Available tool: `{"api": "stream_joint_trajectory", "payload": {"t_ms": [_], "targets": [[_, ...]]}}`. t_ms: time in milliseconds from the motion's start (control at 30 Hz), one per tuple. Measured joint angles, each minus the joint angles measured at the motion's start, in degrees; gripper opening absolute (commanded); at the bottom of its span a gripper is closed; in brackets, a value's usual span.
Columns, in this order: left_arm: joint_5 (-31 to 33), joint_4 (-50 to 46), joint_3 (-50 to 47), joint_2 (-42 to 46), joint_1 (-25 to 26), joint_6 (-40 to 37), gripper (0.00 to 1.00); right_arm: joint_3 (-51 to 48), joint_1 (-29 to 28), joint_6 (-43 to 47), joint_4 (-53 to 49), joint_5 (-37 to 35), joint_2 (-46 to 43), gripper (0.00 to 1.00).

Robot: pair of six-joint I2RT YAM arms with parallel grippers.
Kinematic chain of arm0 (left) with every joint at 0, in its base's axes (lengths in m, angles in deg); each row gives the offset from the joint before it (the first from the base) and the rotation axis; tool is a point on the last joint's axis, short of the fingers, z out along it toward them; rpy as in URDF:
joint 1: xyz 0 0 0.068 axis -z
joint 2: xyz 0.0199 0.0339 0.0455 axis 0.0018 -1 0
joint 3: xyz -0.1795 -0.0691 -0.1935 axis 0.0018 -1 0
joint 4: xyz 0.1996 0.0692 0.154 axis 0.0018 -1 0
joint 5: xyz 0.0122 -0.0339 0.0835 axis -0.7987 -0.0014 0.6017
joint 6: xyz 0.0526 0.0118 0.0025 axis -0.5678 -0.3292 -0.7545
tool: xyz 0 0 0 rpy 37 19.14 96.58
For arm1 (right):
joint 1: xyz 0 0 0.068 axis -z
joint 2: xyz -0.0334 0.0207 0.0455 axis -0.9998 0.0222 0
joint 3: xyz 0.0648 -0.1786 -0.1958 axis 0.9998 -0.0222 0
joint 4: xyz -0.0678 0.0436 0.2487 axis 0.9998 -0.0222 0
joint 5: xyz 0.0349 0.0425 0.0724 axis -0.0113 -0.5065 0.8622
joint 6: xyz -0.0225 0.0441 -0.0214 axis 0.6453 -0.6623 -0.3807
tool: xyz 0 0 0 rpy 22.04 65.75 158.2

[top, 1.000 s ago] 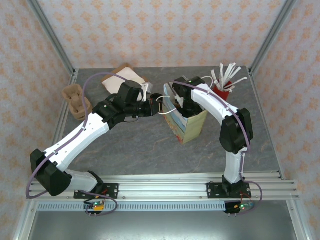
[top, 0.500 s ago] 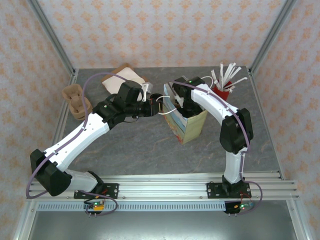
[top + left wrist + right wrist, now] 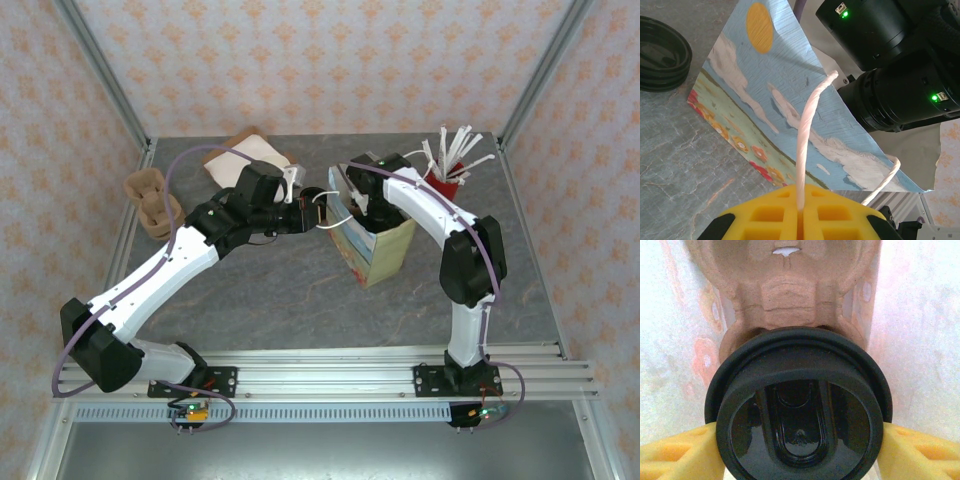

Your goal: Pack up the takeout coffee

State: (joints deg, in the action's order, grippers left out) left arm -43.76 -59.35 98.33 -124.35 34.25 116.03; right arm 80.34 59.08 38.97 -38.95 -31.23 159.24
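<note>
Table [image 3: 270,290] of grey, stone-patterned surface carries, right of centre in the top view, an upright paper bag printed with sky, clouds and flowers [image 3: 380,255]. Inside the bag, at the top of the right wrist view, lies a brown moulded-pulp cup carrier [image 3: 785,287]. The takeout coffee, a small cup under a round black plastic lid [image 3: 799,405], sits low in the bag just in front of that carrier; whether it is seated in a well cannot be told. The right tool [image 3: 799,452] shows a yellow finger on either side of the lid, but whether they press the cup cannot be told. The left tool [image 3: 801,212] is pressed together on the bag's white twisted-paper handle [image 3: 807,130], holding the mouth open.

Probable hazards:
- **Cup tipping:** a cup let go off-centre over a well could tip and spill.
- **Finger catching:** a finger caught under the lid rim on withdrawal could lift the cup or pop the lid.
- **Handle tension:** too hard a pull on the handle could topple the light bag, and a slack one could let the wall fold onto the right tool.
</note>
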Motion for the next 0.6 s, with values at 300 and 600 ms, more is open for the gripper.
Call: {"api": "stream_joint_trajectory", "payload": {"t_ms": [300, 600], "targets": [[0.0, 0.0, 0.0, 0.0, 0.0, 0.0, 0.09, 0.3, 0.0, -0.4, 0.0, 0.0, 0.0, 0.8], [0.0, 0.0, 0.0, 0.0, 0.0, 0.0, 0.09, 0.5, 0.0, -1.0, 0.0, 0.0, 0.0, 0.91]]}}
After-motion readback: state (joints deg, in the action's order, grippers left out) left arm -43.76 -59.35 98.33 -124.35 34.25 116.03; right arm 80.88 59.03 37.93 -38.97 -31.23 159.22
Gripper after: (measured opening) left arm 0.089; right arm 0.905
